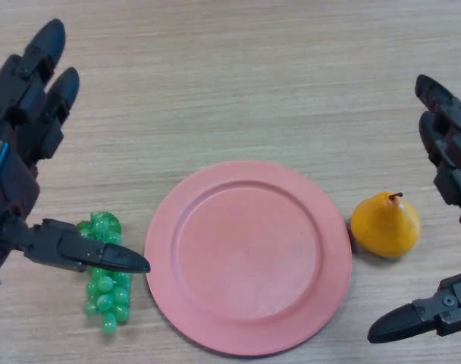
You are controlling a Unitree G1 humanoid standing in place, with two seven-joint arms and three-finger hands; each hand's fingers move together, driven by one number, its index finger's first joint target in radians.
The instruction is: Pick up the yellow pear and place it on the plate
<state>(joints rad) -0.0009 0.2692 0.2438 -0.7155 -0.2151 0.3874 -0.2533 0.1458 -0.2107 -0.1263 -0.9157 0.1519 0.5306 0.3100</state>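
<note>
A yellow pear [385, 225] with a short brown stem lies on the wooden table just right of the pink plate [248, 256], almost touching its rim. The plate holds nothing. My right hand [450, 174] hovers at the right edge, open, its fingers above and right of the pear and its thumb [416, 318] below it, not touching the fruit. My left hand [26, 114] is open at the left edge, fingers straight, with its thumb [86, 252] stretched over a bunch of green grapes.
A bunch of green grapes [106, 284] lies just left of the plate, partly under my left thumb. Bare wooden tabletop [253, 83] extends across the far half of the view.
</note>
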